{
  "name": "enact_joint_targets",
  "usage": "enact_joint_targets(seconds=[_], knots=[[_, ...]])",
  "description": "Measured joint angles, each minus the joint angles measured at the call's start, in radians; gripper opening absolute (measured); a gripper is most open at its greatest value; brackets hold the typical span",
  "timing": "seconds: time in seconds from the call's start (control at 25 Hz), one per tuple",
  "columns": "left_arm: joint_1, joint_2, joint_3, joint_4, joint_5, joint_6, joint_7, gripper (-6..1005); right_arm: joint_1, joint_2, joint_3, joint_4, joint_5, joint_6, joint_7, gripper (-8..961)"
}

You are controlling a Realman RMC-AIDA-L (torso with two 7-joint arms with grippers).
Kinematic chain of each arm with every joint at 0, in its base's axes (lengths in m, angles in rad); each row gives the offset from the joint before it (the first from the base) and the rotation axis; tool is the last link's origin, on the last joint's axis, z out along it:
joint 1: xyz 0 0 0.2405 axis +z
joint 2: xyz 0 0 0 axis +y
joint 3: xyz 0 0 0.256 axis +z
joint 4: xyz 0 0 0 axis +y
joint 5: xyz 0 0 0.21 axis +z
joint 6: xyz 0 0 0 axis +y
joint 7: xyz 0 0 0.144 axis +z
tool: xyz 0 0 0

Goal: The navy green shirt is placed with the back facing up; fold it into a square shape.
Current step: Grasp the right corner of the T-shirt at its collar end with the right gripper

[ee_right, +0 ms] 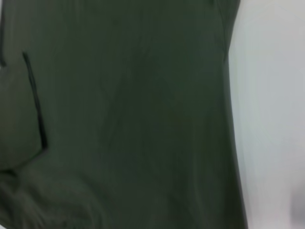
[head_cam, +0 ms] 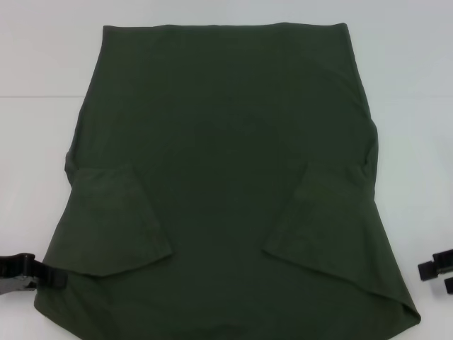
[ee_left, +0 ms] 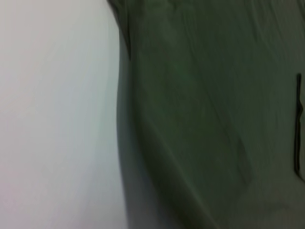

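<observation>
Left pincer (head_cam: 49, 275) sits low at the left edge of the head view, its dark tip right at the shirt's (head_cam: 219, 163) near-left border; whether it grips the cloth or merely touches it cannot be told, nor how far it is open. Right pincer (head_cam: 437, 275) sits low at the right edge, over bare bench (head_cam: 417, 106), just beside the shirt's near-right corner and apart from it; two dark tips show with a gap between them, so it looks open and holds nothing.

Spread flat on the white bench, the shirt lies with its plain side up and fills most of the view. Both sleeves are turned inward onto the body, left sleeve (head_cam: 117, 223) and right sleeve (head_cam: 322, 223), each lying as a slanted flap. Both wrist views show only dark cloth (ee_left: 214, 119) (ee_right: 128, 114) next to white bench.
</observation>
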Motion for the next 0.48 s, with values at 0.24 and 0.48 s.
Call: enact_joint_targets(seconds=[0.24,0.48], knots=[[0.0,0.0,-0.003,0.001,0.0,-0.001,0.0,35,-0.001,0.03,-0.045,0.0,-0.01,0.016,-0.007,807],[0.001,0.0,-0.011,0.0,0.0,-0.004,0.0,34,-0.016,0.057,-0.077,0.0,-0.019,0.055,-0.022,806]])
